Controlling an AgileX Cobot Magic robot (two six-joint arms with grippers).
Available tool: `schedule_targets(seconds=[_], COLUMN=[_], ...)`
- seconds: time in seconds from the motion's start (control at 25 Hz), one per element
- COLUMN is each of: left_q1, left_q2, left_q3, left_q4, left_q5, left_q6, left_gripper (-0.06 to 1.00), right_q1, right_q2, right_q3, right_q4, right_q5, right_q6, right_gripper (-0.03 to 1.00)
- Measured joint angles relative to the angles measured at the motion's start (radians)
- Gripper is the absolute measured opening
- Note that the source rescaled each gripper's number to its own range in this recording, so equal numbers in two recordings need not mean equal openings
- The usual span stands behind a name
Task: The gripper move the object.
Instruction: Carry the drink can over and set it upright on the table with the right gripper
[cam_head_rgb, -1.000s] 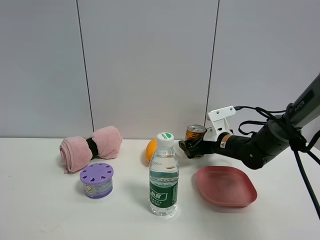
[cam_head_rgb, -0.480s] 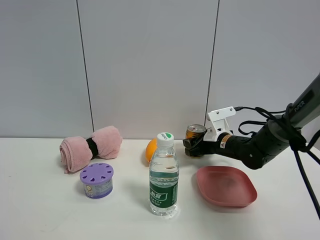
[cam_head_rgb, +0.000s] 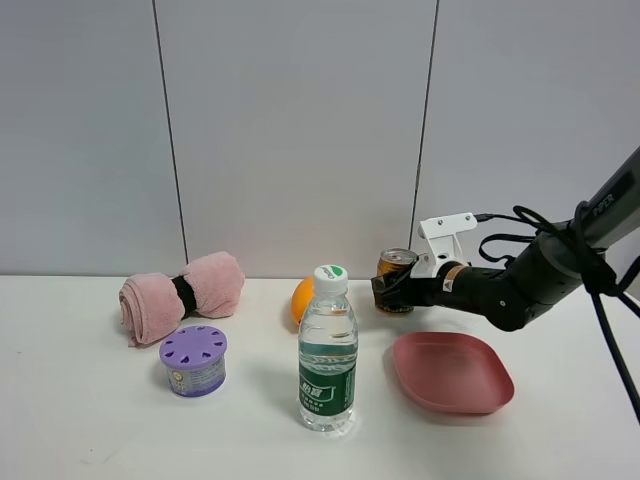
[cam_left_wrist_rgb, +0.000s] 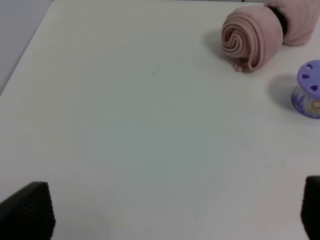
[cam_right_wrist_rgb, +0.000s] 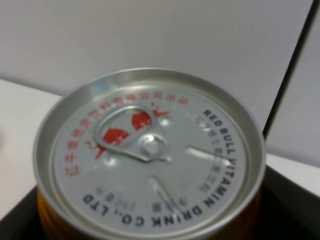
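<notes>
The object, a small gold-yellow drink can (cam_head_rgb: 397, 266) with a silver pull-tab top, stands at the back of the white table, right of centre. My right gripper (cam_head_rgb: 392, 292) reaches in from the right on a thick black arm and is shut on the can's lower body. In the right wrist view the can's top (cam_right_wrist_rgb: 150, 160) fills the frame, with black jaws at both sides below it. The can still touches the table. My left gripper (cam_left_wrist_rgb: 170, 212) is open over bare table, holding nothing.
A clear water bottle (cam_head_rgb: 328, 350) stands front centre, with an orange (cam_head_rgb: 302, 298) behind it. A pink plate (cam_head_rgb: 452, 372) lies just in front of the right arm. A purple tub (cam_head_rgb: 194, 360) and a rolled pink towel (cam_head_rgb: 180, 295) are at the left.
The right jaws have closed onto the can, and gripper and can have shifted slightly to the right. Everything else stays where it was.
</notes>
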Motion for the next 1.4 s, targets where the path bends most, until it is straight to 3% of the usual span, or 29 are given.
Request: schedule_targets(seconds=[0.16,0.48,0.8,1.0,1.24,1.4], left_q1=[0.000,0.000,0.000,0.000,0.000,0.000], left_q2=[0.000,0.000,0.000,0.000,0.000,0.000], left_q3=[0.000,0.000,0.000,0.000,0.000,0.000], left_q4=[0.000,0.000,0.000,0.000,0.000,0.000], left_q5=[0.000,0.000,0.000,0.000,0.000,0.000], left_q6=[0.000,0.000,0.000,0.000,0.000,0.000], left_gripper=[1.00,1.00,1.00,1.00,1.00,1.00], right_q1=[0.000,0.012,0.147,0.291,0.460,0.549], right_q2=[-0.072,-0.301,-0.526,-0.590,-0.594,-0.594], right_q3=[0.002,0.004,0.004,0.004,0.004,0.004], right_q4=[-0.058,-0.154,-0.295,-0.311,-0.193,-0.171], right_q5=[0.146,0.305,0.508,0.522,0.524,0.529], right_q6=[0.014,0.086,0.155,0.155,0.144,0.126], right_gripper=[0.01,0.01,0.01,0.01,0.01,0.01])
